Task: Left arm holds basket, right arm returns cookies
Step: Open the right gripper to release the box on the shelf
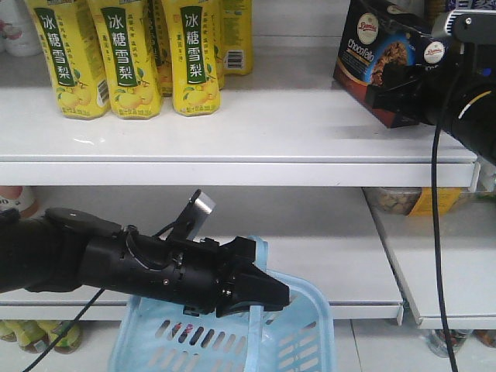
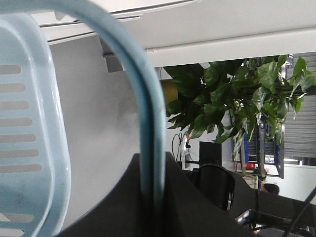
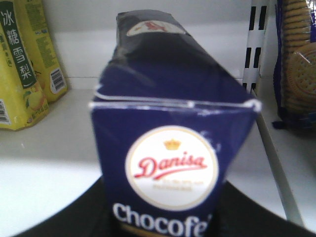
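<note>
1. Right gripper (image 1: 394, 87): closed on the Danisa cookie carton (image 1: 387, 56), which we hold at the right end of the upper shelf (image 1: 256, 132). In the front view the black jaws clamp the carton's near lower end; in the right wrist view the carton (image 3: 170, 158) fills the frame and runs straight away from the gripper, so its long axis points toward the back of the shelf.

2. Carton attitude: tilted in the front view, one lower corner close to the shelf board. We cannot tell whether it touches the board.

3. Deciding relation: the bare shelf board (image 3: 49, 168) lies below and ahead of the carton. We judge the coming move to be a short lowering and a push inward, then release. The right arm is the only one near; the left sits well below.

4. Neighbours on the upper shelf: yellow pear-drink bottles (image 1: 128, 54) stand well to the carton's left; a biscuit pack (image 3: 296, 64) lies beyond a divider on its right.

5. Left gripper (image 1: 260, 298): closed on the handle (image 2: 150, 128) of the light blue basket (image 1: 225, 341), which runs through the jaws. The basket hangs in front of the lower shelf (image 1: 341, 271); we see nothing inside the visible part.
</note>
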You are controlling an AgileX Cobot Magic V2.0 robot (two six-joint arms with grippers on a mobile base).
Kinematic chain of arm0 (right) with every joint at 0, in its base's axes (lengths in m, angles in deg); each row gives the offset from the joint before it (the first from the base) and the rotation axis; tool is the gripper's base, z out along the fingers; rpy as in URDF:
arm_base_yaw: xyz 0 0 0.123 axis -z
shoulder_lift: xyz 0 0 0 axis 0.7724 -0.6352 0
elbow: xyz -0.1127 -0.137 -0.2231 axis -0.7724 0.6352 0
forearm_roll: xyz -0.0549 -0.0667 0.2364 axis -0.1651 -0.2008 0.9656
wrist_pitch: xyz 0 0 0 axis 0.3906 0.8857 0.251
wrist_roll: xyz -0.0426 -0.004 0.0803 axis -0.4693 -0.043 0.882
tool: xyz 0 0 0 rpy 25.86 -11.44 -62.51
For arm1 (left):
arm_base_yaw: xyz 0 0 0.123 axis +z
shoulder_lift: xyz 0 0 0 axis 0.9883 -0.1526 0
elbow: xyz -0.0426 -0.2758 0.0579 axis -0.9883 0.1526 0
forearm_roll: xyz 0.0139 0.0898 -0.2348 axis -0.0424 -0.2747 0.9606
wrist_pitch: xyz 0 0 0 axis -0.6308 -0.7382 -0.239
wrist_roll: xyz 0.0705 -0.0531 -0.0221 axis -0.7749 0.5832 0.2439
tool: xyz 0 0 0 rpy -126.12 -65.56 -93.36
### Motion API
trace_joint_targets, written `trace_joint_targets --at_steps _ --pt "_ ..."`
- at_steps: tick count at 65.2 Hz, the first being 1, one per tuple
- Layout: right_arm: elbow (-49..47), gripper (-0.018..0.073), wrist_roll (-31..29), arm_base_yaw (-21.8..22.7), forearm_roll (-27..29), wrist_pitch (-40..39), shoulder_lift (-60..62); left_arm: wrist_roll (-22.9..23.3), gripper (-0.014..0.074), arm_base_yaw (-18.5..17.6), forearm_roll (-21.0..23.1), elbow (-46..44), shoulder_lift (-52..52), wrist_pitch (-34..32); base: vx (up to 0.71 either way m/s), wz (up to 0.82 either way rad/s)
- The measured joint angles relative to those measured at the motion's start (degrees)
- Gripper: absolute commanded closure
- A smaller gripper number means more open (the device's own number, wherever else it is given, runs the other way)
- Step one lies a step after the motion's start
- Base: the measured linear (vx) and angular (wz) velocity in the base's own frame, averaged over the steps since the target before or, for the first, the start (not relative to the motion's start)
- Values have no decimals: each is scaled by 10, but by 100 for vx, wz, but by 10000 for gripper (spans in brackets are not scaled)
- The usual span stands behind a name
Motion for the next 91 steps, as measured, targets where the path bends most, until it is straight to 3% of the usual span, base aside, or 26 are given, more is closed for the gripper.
trace_joint_targets --at_steps 26,51,71,91 --pt "2 30 1 0 2 30 2 0 603 0 0 0 0 0 0 0" --pt "4 30 1 2 4 131 104 0 603 0 0 0 0 0 0 0" --pt "4 30 -2 2 55 252 223 0 603 0 0 0 0 0 0 0" --pt "16 30 -86 2 51 329 363 0 603 0 0 0 0 0 0 0"
